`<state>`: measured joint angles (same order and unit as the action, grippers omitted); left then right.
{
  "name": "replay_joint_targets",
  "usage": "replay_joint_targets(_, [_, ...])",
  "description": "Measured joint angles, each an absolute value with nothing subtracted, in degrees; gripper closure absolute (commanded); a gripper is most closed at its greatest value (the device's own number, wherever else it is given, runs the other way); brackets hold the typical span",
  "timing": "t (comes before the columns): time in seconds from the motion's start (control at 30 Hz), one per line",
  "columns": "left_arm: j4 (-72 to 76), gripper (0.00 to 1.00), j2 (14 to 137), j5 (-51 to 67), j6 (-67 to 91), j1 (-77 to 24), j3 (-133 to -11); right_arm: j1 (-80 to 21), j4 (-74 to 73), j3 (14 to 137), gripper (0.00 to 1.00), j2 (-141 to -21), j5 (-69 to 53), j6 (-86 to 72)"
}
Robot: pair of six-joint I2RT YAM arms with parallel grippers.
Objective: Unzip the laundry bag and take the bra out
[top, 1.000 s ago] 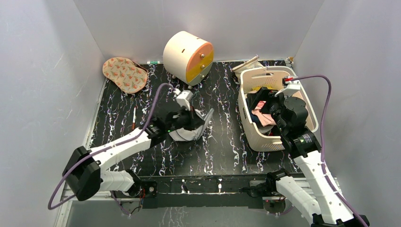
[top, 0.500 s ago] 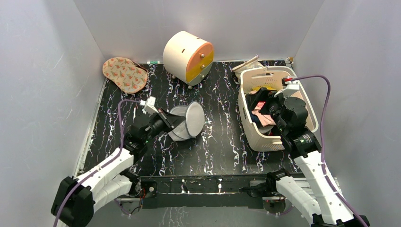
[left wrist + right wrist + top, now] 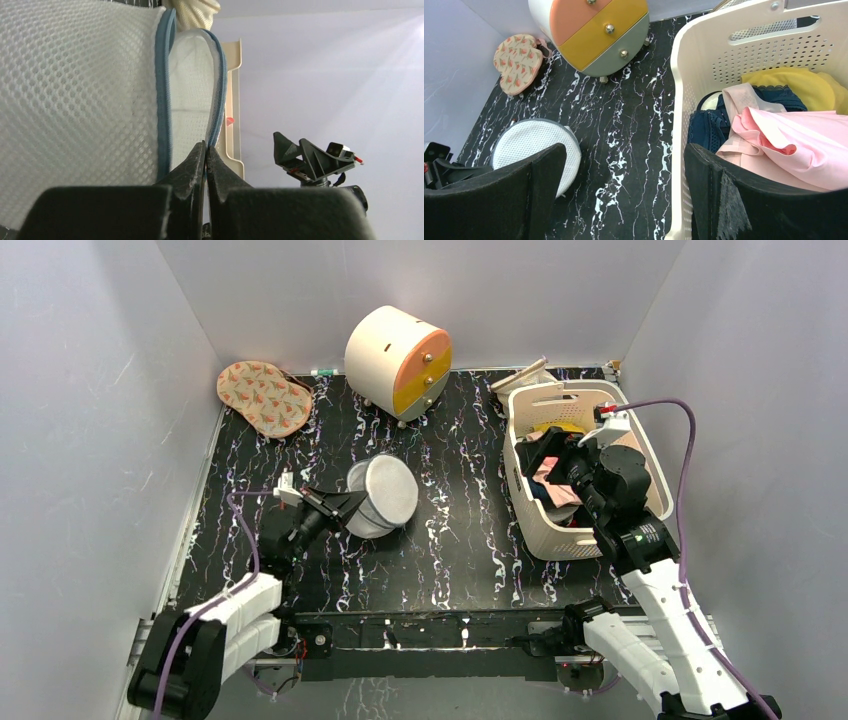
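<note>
The laundry bag [image 3: 381,497], a round white mesh pouch with a blue zipper rim, stands tilted on edge on the black marbled table. My left gripper [image 3: 345,506] is shut on its rim at the left. In the left wrist view the fingertips [image 3: 206,148] pinch the blue zipper edge, and the mesh faces [image 3: 75,90] gape apart. The bra [image 3: 789,145], pale pink, lies in the cream basket [image 3: 684,100] on dark blue and yellow clothes. My right gripper [image 3: 548,452] is open and empty above the basket's left wall, its jaws wide apart [image 3: 624,150].
The cream slotted basket [image 3: 535,530] stands at the right. A cream-and-orange cylindrical drawer cabinet [image 3: 398,360] stands at the back centre. A patterned heart-shaped pad [image 3: 264,397] lies at the back left. Grey walls close in three sides.
My left arm has moved left, tipping the laundry bag more on edge. The right arm has barely moved.
</note>
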<state>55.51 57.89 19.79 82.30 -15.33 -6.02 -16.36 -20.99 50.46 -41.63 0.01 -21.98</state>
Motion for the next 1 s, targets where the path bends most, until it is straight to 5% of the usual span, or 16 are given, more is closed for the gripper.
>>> replay_joint_targets(0.23, [40.56,1.00,44.36,14.52,80.93,-13.74,-4.64,-16.36,-21.04,50.43,0.13,-42.00,-0.73,-22.76])
replay_joint_targets(0.47, [18.98,0.98,43.90,10.55,77.01,-13.34,-9.02,-16.36,-21.04,50.43,0.13,-42.89,-1.78,-23.03])
replay_joint_targets(0.83, [-1.26,0.51,41.50,5.56,63.75,-13.30,-21.50,-16.36,-20.99,50.46,0.12,-43.75,-1.98,-23.00])
replay_joint_targets(1.0, [-6.33,0.17,40.75,5.21,56.25,-13.28,-24.67,-16.36,-20.97,50.46,0.12,-44.21,-1.80,-22.61])
